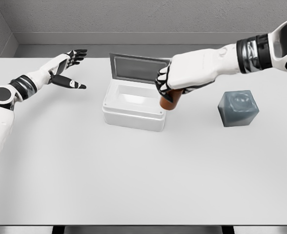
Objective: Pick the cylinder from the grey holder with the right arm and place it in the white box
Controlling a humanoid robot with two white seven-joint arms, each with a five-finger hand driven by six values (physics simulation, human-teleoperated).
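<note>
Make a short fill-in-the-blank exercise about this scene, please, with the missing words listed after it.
1. The right hand grips a brown ____.
2. The white box has its lid ____.
3. The grey holder stands to the ____ of the box in the picture.
4. The left hand holds ____.

Missing words: cylinder; open; right; nothing

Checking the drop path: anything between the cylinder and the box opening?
Nothing visible. The right hand holds the cylinder at the right rim of the white box. Its lid stands open at the back and the interior looks clear. The grey holder sits off to the right.
</note>
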